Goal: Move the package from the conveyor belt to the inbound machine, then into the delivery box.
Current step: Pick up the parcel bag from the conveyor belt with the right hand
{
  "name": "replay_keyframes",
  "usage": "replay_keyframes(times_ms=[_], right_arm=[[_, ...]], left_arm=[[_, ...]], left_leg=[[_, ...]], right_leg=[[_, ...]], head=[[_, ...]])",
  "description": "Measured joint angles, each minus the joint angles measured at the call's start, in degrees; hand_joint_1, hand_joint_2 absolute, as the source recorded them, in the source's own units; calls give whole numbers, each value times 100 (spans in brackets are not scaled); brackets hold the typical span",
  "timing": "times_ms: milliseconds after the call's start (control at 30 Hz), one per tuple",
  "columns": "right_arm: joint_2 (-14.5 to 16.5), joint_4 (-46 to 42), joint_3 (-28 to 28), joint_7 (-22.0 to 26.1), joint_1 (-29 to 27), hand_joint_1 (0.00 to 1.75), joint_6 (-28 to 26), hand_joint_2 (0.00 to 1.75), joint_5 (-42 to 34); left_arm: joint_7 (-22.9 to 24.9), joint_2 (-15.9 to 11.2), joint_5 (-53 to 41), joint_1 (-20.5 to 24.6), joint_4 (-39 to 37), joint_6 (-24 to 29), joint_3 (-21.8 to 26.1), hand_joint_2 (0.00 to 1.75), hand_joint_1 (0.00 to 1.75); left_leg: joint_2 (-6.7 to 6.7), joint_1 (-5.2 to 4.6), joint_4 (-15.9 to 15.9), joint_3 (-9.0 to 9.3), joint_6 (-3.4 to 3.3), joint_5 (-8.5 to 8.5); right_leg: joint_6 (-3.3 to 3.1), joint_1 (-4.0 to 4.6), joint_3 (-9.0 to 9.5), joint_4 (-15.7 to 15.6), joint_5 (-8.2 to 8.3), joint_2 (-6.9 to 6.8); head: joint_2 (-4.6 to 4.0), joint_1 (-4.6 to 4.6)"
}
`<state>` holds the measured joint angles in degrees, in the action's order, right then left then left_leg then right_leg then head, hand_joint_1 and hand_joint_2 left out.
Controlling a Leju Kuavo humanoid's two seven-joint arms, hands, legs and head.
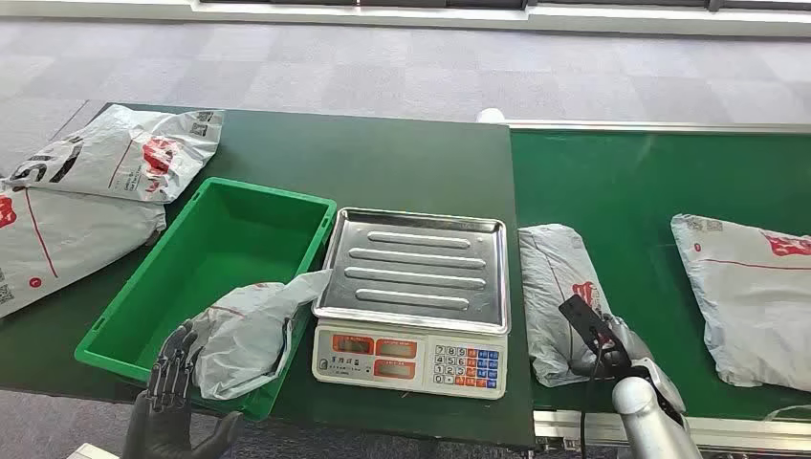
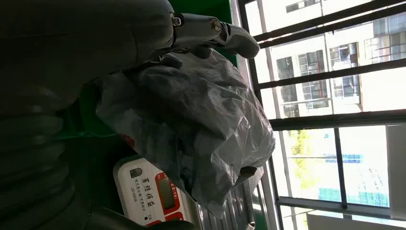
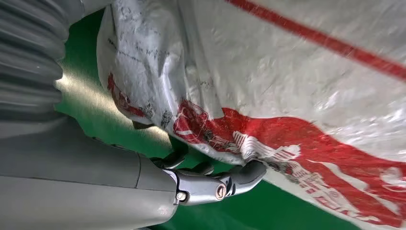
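Observation:
A grey package [image 1: 251, 330] lies in the near right corner of the green delivery box [image 1: 124, 316], one end draped over the rim toward the scale. My left hand [image 1: 172, 382] stands just beside it with fingers spread, holding nothing; in the left wrist view its fingers sit against the crumpled package [image 2: 191, 124]. On the conveyor belt [image 1: 631, 182] lies another grey package with red print [image 1: 555, 277]. My right hand [image 1: 617, 349] is at its near corner. The right wrist view shows the thumb [image 3: 239, 177] and fingers curled at the package's edge [image 3: 287, 72]; a grip is unclear.
The inbound machine, a scale with a bare steel tray [image 1: 416, 268], stands between box and belt. A second package [image 1: 756, 287] lies farther right on the belt. Two large packages [image 1: 124, 153] [image 1: 67, 239] lie on the table left of the box.

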<state>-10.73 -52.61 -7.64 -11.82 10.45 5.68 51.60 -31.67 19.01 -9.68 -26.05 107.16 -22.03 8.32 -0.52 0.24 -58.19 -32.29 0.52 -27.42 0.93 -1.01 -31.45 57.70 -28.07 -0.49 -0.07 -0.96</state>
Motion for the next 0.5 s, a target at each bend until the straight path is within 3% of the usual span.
replay_keyframes(times_ms=[500], right_arm=[[-11, 174, -280, -99, 18, 0, 180, 175, 119]], left_arm=[[20, -43, -20, 154, -287, -11, -80, 175, 0]], left_leg=[[-3, 1, -8, 11, -17, 3]], right_leg=[[25, 0, 31, -30, 11, -3]], head=[[0, 0]])
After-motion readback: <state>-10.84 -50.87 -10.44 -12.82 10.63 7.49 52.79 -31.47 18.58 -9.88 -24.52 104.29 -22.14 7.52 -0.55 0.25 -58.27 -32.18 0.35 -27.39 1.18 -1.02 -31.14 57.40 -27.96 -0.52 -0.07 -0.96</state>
